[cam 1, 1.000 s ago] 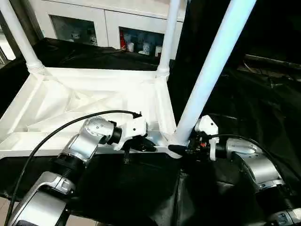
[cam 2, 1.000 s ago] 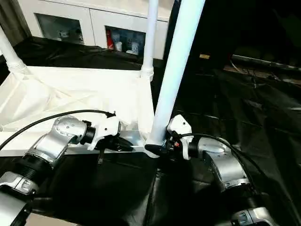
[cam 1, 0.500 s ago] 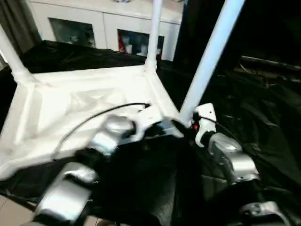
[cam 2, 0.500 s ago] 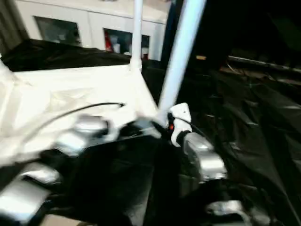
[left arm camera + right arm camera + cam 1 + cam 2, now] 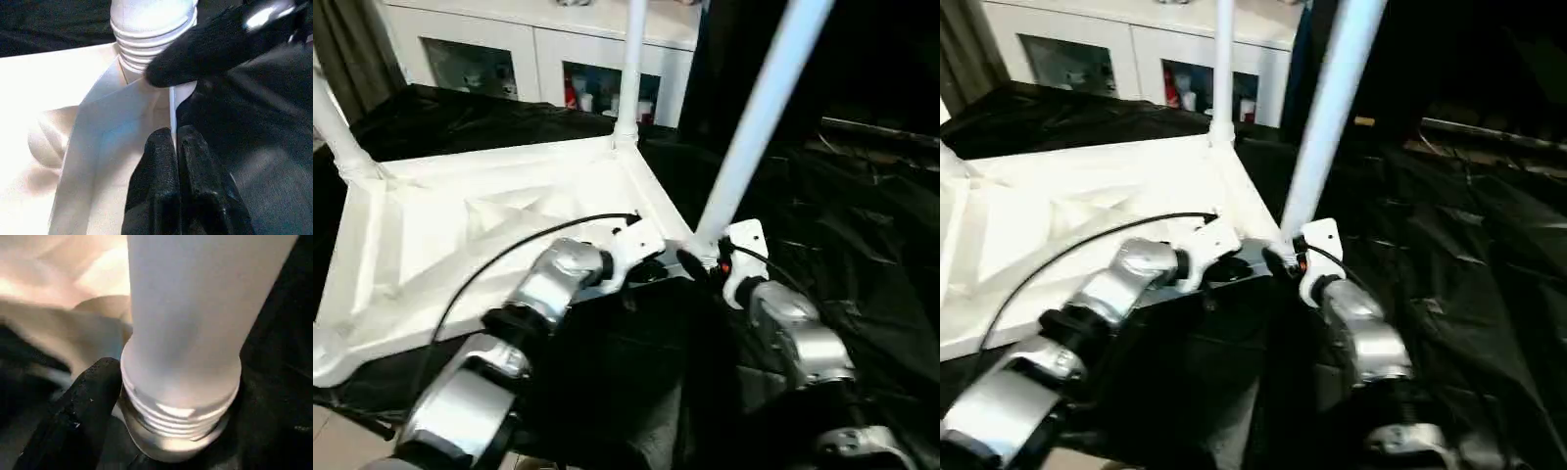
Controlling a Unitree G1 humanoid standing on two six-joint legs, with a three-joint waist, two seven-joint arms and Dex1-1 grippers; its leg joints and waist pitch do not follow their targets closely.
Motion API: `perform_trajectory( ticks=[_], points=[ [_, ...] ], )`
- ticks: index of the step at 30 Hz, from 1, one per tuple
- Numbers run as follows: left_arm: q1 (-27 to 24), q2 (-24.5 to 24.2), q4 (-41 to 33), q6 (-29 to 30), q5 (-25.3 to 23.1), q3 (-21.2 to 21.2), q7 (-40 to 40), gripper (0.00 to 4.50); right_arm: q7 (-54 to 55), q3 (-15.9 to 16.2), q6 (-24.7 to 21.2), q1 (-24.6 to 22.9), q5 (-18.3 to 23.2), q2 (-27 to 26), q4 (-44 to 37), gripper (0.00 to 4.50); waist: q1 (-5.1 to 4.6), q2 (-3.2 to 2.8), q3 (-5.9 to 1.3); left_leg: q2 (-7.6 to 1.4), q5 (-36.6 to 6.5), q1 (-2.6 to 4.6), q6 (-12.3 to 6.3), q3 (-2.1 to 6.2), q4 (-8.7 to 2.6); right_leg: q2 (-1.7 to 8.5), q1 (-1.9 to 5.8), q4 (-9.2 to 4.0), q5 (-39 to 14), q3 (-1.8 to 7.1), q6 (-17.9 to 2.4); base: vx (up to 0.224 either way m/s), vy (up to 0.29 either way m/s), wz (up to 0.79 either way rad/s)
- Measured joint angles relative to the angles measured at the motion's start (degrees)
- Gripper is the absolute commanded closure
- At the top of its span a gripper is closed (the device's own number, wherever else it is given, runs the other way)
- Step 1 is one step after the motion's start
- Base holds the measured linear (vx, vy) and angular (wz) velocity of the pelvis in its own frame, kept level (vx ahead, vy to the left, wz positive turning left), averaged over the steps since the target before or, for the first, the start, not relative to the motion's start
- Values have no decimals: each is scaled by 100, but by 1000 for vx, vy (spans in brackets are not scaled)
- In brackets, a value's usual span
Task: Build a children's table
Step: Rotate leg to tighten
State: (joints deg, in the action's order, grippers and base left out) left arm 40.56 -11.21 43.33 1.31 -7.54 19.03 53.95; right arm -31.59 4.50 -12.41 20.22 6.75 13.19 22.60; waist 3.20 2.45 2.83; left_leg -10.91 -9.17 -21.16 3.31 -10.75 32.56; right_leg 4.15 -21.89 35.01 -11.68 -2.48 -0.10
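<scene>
The children's table (image 5: 499, 230) lies upside down on a counter draped in black cloth (image 5: 862, 245), ribbed underside up. Compared with a second ago its top sits turned: the near right corner now sits further from the robot, and the near left corner reaches the left edge of the left eye view. The head camera has also shifted, so part of that change is viewpoint, but the top's outline against the cloth looks rotated.

Three legs stand in sockets: far left leg (image 5: 335, 127), far right leg (image 5: 631, 69) and near right leg (image 5: 759, 117), which leans to the right.

The left tool (image 5: 174, 161) is closed, its fingers pinching the thin edge wall of the top just beside the near right socket. The right tool (image 5: 690, 264) sits at the collar of the near right leg (image 5: 181, 396); one black finger (image 5: 83, 406) lies against the ribbed collar. Its jaws have been widening over the last second, and whether they grip the leg I cannot tell.

Judgement: the third leg appears seated; whether the robot still holds it is unclear. The fourth socket, at the near left, has no leg that I can see.
</scene>
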Motion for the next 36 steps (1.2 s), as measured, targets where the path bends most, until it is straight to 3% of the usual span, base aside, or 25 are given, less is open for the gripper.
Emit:
perform_trajectory(
  ticks=[6,12,26,31,34,36],
  points=[
    [-314,-586,-494,-300,260,6,1068,450,-1353,237,170,-104,281,507,-239,96,16,-1,2,-6,1,-5,0,-10,-17,-1,-10,-2,-16,-5,12,0,0,0],
    [-544,-944,-924,-168,545,4,1871,450,-2297,465,166,-245,523,765,-502,96,32,7,7,-7,-5,-13,-11,-51,-11,13,-17,-5,-30,3,8,0,0,0],
    [-622,-1007,-1058,-115,567,-10,1971,450,-2585,501,165,-292,614,816,-566,175,29,16,12,-9,-5,-12,-11,-56,-5,15,-17,0,-31,4,11,0,0,0],
    [-498,-806,-778,-114,441,-57,1406,450,-1749,400,156,-200,427,507,-370,178,6,30,8,-9,-5,-2,-10,-56,9,16,-11,13,-27,9,9,0,0,0],
    [-228,-417,-336,54,238,-104,616,450,-555,123,-14,65,289,26,19,178,-39,43,1,-7,-5,8,-10,-57,14,20,-7,7,-30,13,16,0,0,0],
    [-19,-2,-15,230,62,-108,-71,450,405,-240,-250,181,249,-382,156,178,-56,45,-1,-3,-5,9,-10,-57,19,26,-3,-2,-33,14,22,0,0,0]
  ],
)
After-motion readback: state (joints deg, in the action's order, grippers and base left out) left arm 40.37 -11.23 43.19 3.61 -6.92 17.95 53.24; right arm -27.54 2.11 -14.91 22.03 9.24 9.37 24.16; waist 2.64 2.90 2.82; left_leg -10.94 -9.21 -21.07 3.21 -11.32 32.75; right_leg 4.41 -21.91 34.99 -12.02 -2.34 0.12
